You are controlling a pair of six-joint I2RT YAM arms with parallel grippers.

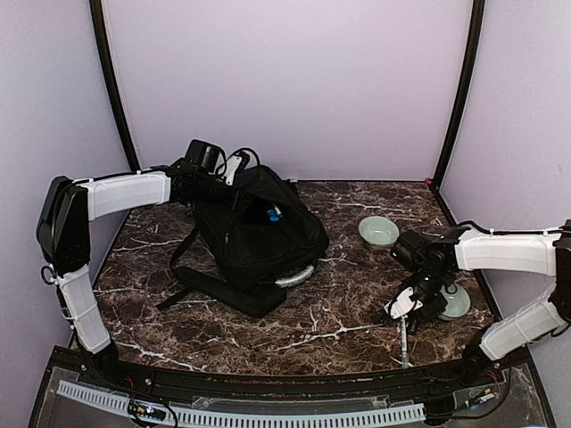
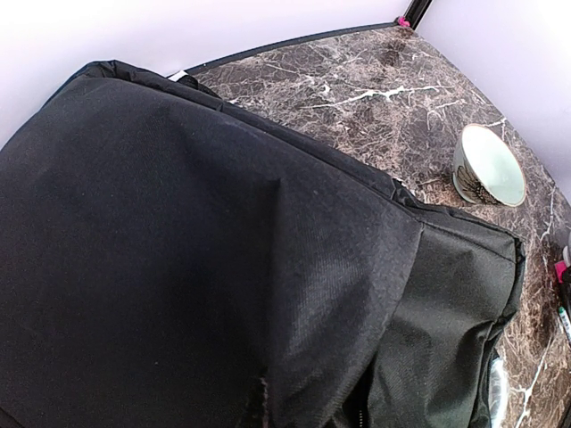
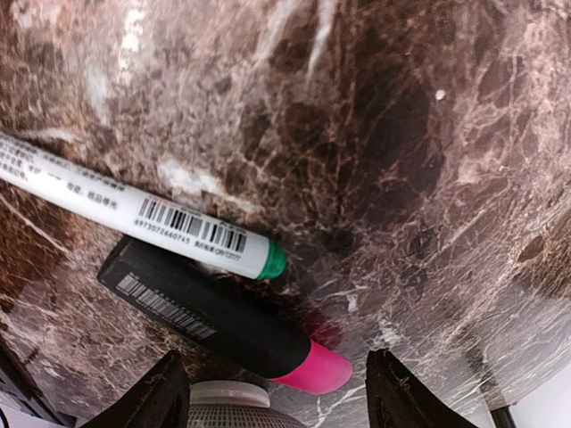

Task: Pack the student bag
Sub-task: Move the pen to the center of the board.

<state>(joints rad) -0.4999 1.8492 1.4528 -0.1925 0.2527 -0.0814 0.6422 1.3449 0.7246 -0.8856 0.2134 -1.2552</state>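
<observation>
1. The right gripper (image 3: 277, 361) hangs low over the table (image 1: 339, 303) with its fingers (image 3: 165, 392) spread and holding nothing.
2. Two markers lie under it, the pink marker (image 3: 205, 316) and the green marker (image 3: 134, 214) just beside it at 11 o'clock. Whether they touch cannot be told.
3. Judged step: pick up one marker for the bag.
4. Only the pink cap sits between the fingers, and the barrel runs from 10 to 4 o'clock, nearly along the closing line. Advice:
   - Turn the wrist so the jaws close across the barrel.
   - Shift toward 10 o'clock to mid-barrel.
   - Keep the far finger clear of the green marker, or both may roll.
5. The bag (image 1: 254, 232) sits left of the table's centre, at 10 o'clock from the right gripper and well apart.
   - It is black, soft and slumped, with straps trailing toward 7 o'clock.
   - Pale trim shows at its near edge.
   - A small blue item shows inside its open mouth.
6. The bowl (image 1: 378, 232) stands near the bag at 3 o'clock.
7. The left gripper (image 1: 203, 162) is pressed together at the bag's far top edge. Whether it pinches fabric cannot be told.
</observation>
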